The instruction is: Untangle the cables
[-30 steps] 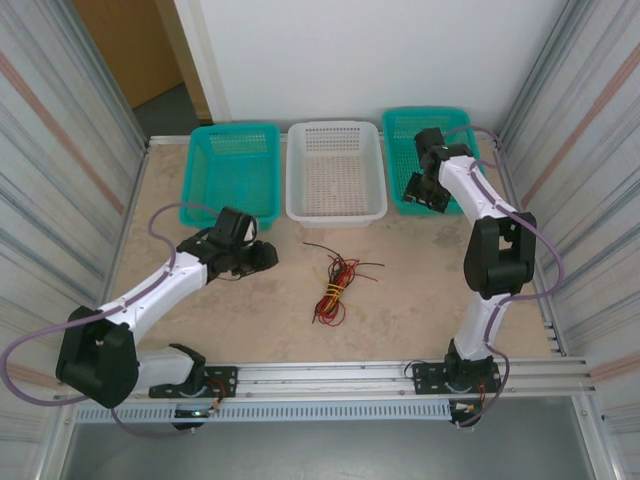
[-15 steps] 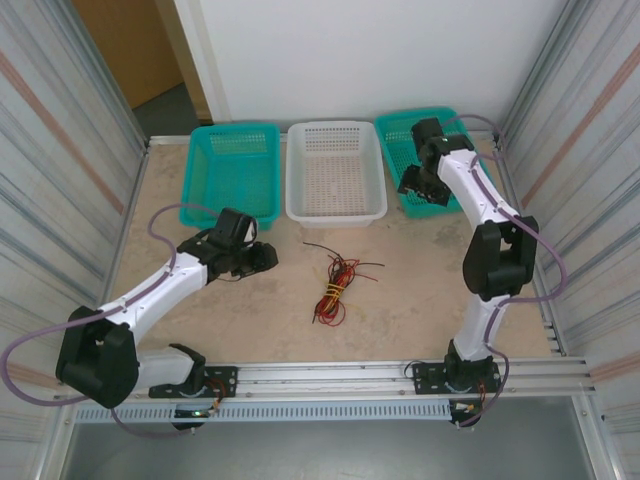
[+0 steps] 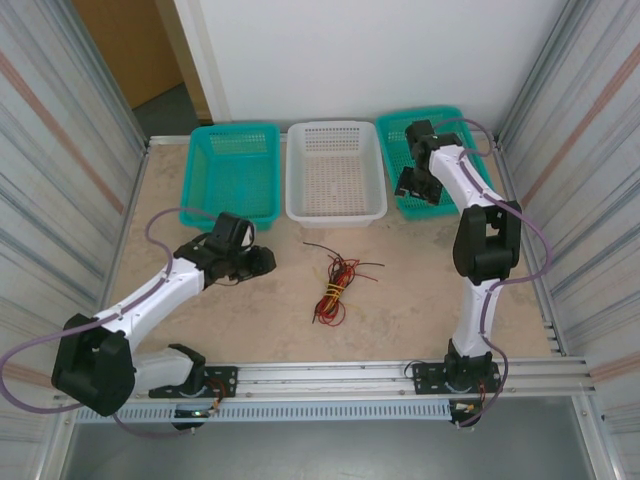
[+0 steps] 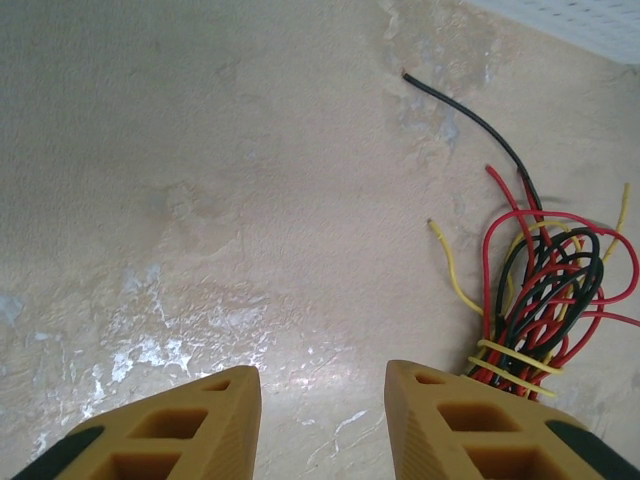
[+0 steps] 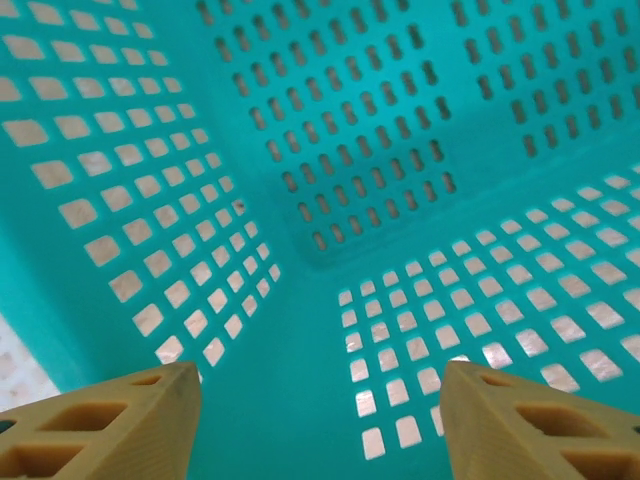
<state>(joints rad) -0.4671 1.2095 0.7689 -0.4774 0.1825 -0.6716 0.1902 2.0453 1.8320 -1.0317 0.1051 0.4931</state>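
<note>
The cables (image 3: 336, 282) lie in a tangled bundle of red, black and pale yellow strands mid-table; one black strand trails off toward the far left. In the left wrist view the cables (image 4: 545, 290) sit at the right, a yellow tie round them beside the right fingertip. My left gripper (image 3: 262, 257) rests low over the table to the left of the bundle, open (image 4: 322, 400) with bare table between its fingers. My right gripper (image 3: 412, 184) hangs inside the right teal basket (image 3: 447, 122), open (image 5: 318, 400) and holding nothing.
Three baskets line the far edge: a teal basket (image 3: 232, 172) at the left, a white basket (image 3: 335, 172) in the middle, the teal one at the right. Corrugated walls close both sides. A metal rail (image 3: 340, 375) runs along the near edge.
The right gripper has shifted left inside the right teal basket, toward its left wall. The left arm has eased slightly; the cables have not moved.
</note>
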